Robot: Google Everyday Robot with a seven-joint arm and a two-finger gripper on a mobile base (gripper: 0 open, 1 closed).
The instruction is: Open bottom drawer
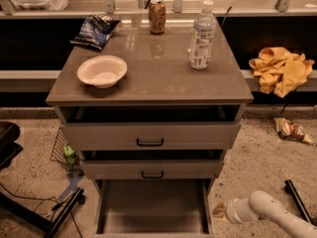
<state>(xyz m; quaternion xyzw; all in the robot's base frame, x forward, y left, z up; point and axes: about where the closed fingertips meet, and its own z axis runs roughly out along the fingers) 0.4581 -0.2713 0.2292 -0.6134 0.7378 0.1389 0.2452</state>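
Observation:
The bottom drawer point(153, 207) of the grey-beige cabinet is pulled far out toward me. Its plain grey inside shows and holds nothing. Its front and handle are cut off by the lower edge of the view. Above it the middle drawer point(152, 168) and the top drawer point(149, 135) each stand slightly open, with small black bar handles. My gripper point(221, 211) is at the end of the white arm point(267, 211) at the lower right. It hangs low beside the bottom drawer's right side, apart from it.
On the cabinet top point(148, 78) stand a white bowl point(102, 71), a chip bag point(94, 30), a can point(157, 16) and a water bottle point(201, 35). A yellow cloth point(281, 68) lies on the right ledge. A wrapper point(291, 130) and a black bar point(297, 201) lie on the floor at right, a wire basket point(64, 150) and cables at left.

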